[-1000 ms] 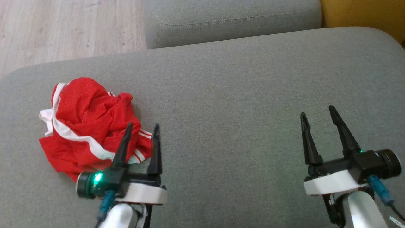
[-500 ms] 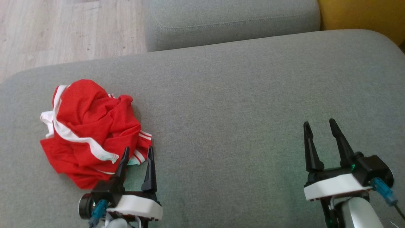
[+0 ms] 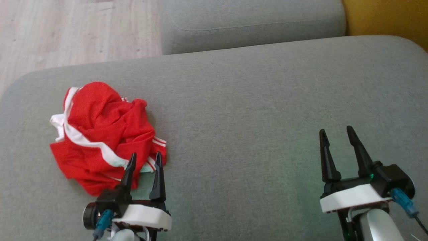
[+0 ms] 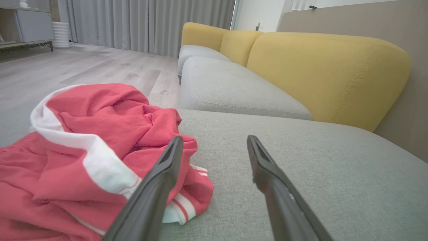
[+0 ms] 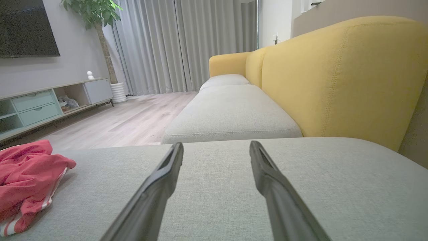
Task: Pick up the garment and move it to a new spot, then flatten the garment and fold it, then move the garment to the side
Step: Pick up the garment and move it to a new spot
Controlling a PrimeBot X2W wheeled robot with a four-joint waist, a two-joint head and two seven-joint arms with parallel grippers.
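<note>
Two grippers hang low over the grey seat cushion (image 3: 250,100), each with its jaws spread wide and nothing between them. The red garment (image 3: 100,134), trimmed with white bands, lies crumpled in a heap on the left part of the cushion, not far from the rounded edge beyond which the wooden floor (image 3: 67,33) begins. The left gripper (image 3: 145,154) is at the heap's near right corner: in the left wrist view one finger overlaps the striped hem while the other stands over bare cushion, and I cannot tell whether either touches cloth. The right gripper (image 3: 335,130) is well apart on the right, above plain upholstery. The likeliest trouble is a poor bite. Closing from this offset could catch only the thin hem, so the bundle unrolls, drags and slips free on the lift, or it could simply nudge the cloth aside. Going deeper risks the opposite: several tangled layers pinched at once would come up as a knot and be hard to spread flat afterwards. Pressing down too far could dig the fingertips into the soft cushion and snag its cover. A push toward the left might slide the heap to the edge and onto the floor, with the other arm too distant to help.
</note>
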